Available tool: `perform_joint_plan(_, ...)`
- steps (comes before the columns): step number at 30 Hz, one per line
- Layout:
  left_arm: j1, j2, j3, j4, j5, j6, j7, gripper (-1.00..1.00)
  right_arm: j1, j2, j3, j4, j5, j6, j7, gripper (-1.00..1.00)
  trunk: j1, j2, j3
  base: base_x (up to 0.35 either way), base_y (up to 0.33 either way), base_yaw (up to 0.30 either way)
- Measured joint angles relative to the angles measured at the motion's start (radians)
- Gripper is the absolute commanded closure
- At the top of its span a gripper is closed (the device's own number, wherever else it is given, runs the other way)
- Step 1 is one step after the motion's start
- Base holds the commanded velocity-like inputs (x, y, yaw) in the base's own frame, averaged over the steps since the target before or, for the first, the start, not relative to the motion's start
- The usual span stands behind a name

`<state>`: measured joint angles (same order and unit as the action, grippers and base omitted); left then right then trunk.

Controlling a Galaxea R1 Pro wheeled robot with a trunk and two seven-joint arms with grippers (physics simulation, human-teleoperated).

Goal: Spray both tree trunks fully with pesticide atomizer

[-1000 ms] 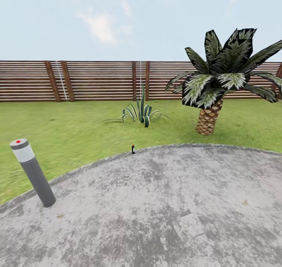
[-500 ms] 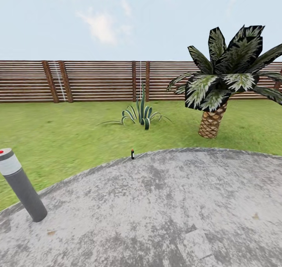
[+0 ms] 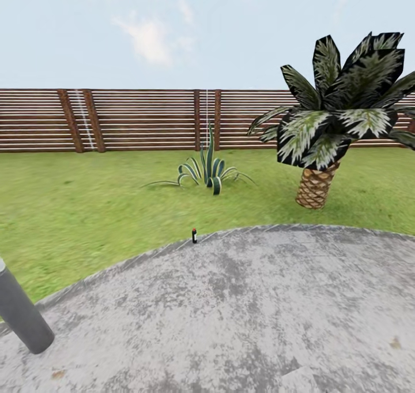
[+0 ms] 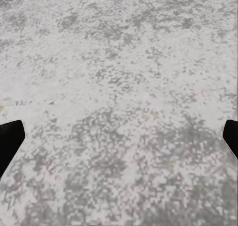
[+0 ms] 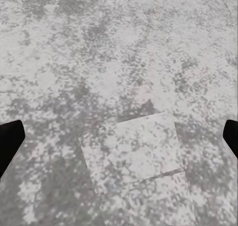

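**Robot on paved circle, spray bottle ahead at the lawn's edge**

Nearest, both wrist cameras looked down on mottled grey paving. The left gripper (image 4: 119,141) had its two dark fingertips at opposite edges of its picture, spread wide with nothing between them. The right gripper (image 5: 119,141) was spread the same way, above a paler square slab (image 5: 134,149) set into the paving. Both seemed carried empty and ready, since the pickup had not begun.

From the head camera, a grey bollard (image 3: 20,315) leaned in at 8 o'clock. The round paved area (image 3: 242,312) ran forward to a curved border. At 12 o'clock, right on that border where paving met grass, stood the pesticide atomizer (image 3: 194,235), upright, tiny, black with a red tip, well apart from the robot.

Beyond it lay green lawn (image 3: 86,208), a spiky striped-leaf plant (image 3: 210,171) at 12 o'clock, and a short palm (image 3: 323,145) at 2 o'clock. A brown slatted fence (image 3: 144,119) closed the garden under pale sky. The mottled tree trunks to be sprayed were not identifiable.
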<state>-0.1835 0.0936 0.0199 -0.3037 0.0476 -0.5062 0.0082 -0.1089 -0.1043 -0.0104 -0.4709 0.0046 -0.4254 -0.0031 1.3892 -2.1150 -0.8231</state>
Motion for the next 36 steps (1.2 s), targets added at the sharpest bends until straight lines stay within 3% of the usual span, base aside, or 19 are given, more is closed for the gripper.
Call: perform_joint_plan(36,0.0,0.0,0.0,-0.001,0.0,-0.002,-0.001,-1.0,0.0,0.0,0.0,0.0,0.0,-0.001,0.001,-1.0,0.0,0.0,0.0,0.339,0.0,0.0)
